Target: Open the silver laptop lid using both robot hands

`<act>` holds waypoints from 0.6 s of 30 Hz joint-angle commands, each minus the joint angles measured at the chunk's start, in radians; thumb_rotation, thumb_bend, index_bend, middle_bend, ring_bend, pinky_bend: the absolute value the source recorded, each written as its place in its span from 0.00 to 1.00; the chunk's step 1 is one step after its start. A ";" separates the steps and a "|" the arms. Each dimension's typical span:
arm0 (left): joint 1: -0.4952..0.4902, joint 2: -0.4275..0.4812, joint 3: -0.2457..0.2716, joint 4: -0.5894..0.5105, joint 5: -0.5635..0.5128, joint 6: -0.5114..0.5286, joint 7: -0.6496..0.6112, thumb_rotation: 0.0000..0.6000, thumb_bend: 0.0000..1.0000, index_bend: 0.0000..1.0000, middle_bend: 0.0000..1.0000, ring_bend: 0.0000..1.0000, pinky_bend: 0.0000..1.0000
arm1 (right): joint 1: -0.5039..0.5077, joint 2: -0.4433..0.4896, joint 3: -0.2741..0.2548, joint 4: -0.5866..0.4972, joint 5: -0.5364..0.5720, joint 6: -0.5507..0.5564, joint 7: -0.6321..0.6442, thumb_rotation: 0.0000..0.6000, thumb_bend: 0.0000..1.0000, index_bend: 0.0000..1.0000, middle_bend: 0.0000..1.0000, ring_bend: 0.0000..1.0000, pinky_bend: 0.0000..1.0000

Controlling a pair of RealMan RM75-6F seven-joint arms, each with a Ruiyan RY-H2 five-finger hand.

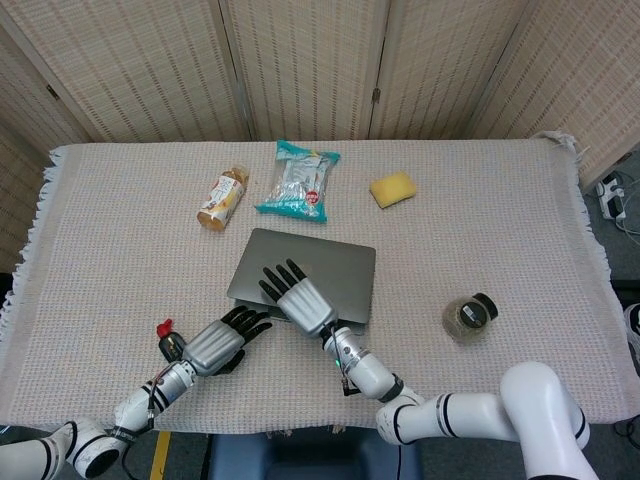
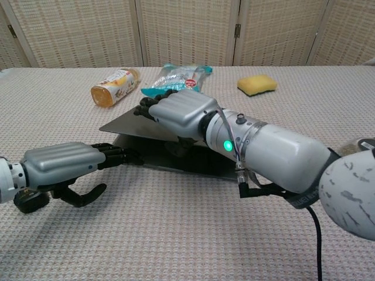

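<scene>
The silver laptop (image 1: 325,262) lies in the middle of the table, its lid (image 2: 125,124) lifted a little off the base (image 2: 188,164) at the front. My right hand (image 1: 301,301) grips the lid's front edge, fingers flat on top and thumb underneath, as the chest view shows (image 2: 183,112). My left hand (image 1: 222,341) lies low on the cloth at the laptop's front left corner. Its fingers are stretched out, and their tips (image 2: 124,156) reach the base's edge below the raised lid. It holds nothing.
Behind the laptop lie an orange bottle (image 1: 222,197), a teal snack bag (image 1: 297,180) and a yellow sponge (image 1: 392,188). A small jar (image 1: 468,315) sits to the right. A small black object with a red cap (image 1: 167,338) lies just beside my left hand.
</scene>
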 commanded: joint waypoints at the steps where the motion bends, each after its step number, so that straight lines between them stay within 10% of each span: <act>1: -0.014 -0.025 -0.013 0.028 -0.029 -0.014 -0.003 1.00 0.74 0.00 0.02 0.01 0.00 | 0.002 -0.002 -0.001 0.000 0.002 0.004 -0.003 1.00 0.55 0.00 0.00 0.00 0.00; 18: -0.059 -0.083 -0.048 0.088 -0.190 -0.082 0.059 1.00 0.74 0.01 0.01 0.00 0.00 | 0.016 -0.017 -0.008 0.021 0.025 0.016 -0.025 1.00 0.55 0.00 0.00 0.00 0.00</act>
